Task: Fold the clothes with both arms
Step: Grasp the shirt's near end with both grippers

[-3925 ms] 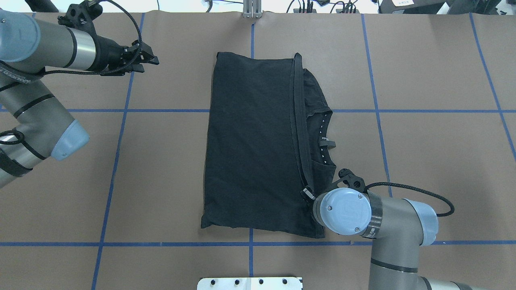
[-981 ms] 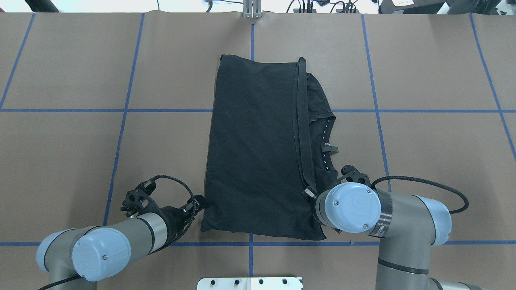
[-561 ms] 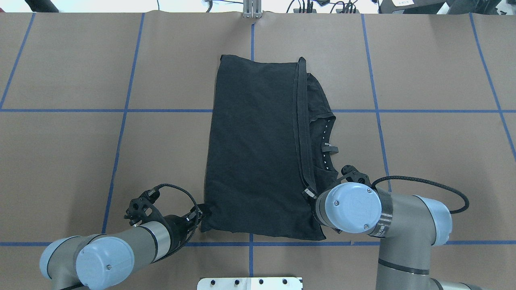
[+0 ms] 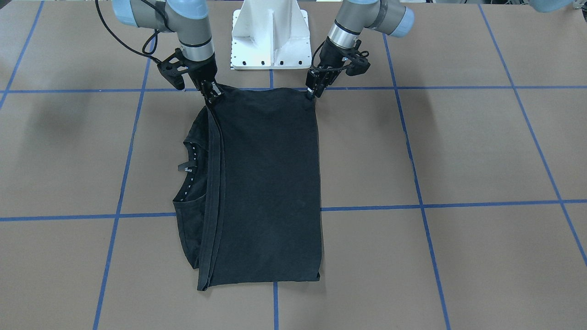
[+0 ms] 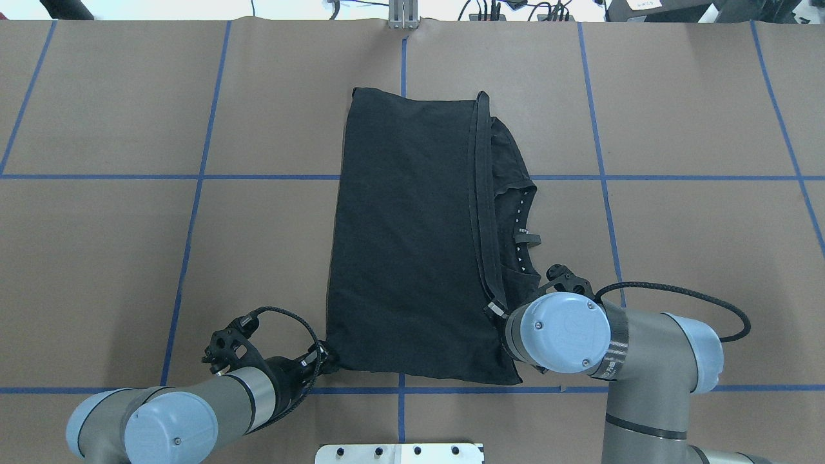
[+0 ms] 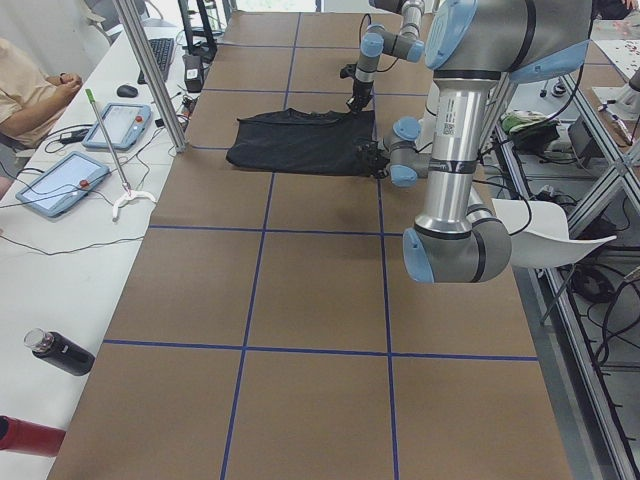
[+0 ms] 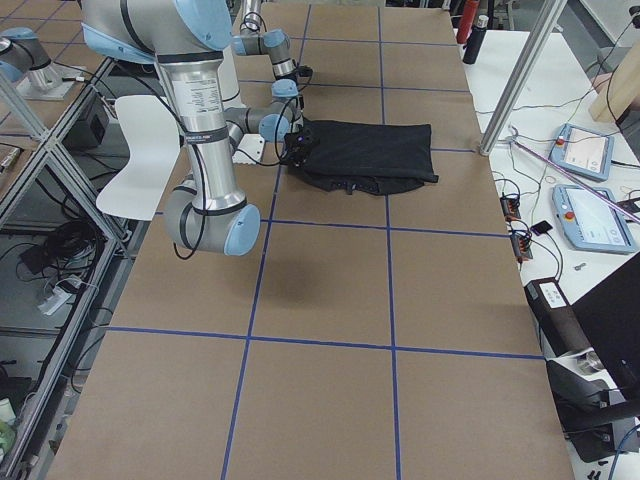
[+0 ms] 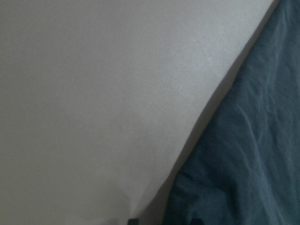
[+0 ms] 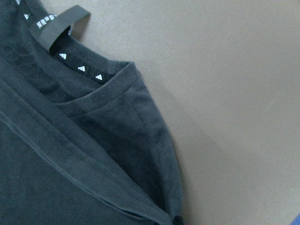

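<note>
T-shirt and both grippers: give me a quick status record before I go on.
T-shirt: black, folded over, flat on the table
hem: lies beside the collar, robot's right side
left gripper: at the shirt's robot-side left corner; grip unclear
right gripper: at the robot-side right corner, by the hem; grip unclear
next fold: not yet begun

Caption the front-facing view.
Black left gripper and black right gripper sit at two corners of a folded black cotton T-shirt on the brown, blue-taped table.
</note>
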Robot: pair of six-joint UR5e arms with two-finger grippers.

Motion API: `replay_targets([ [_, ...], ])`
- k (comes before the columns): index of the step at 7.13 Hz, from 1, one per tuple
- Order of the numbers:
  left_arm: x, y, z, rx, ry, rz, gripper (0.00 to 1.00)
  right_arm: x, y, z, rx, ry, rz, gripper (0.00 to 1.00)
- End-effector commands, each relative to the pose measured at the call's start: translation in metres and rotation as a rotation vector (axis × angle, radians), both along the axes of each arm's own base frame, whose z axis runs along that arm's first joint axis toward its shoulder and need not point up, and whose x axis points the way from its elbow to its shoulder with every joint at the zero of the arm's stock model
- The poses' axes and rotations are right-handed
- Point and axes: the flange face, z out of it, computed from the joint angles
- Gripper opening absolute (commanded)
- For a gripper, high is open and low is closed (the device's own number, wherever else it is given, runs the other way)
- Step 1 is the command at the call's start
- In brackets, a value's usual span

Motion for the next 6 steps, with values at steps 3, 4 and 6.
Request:
replay_targets([
  [3, -0.001, 0.002, -0.003, -0.02, 0.015, -0.018, 0.0, 0.0, 0.0, 0.0, 0.0, 0.002, 0.0, 0.0],
  [4, -0.005, 0.002, -0.01, -0.017, 0.03, -0.017, 0.0, 0.0, 0.0, -0.001, 0.0, -0.001, 0.0, 0.0],
  [6, -0.036, 0.008, -0.052, -0.016, 0.116, -0.002, 0.0, 0.015, 0.0, -0.012, 0.006, -0.029, 0.005, 0.0],
])
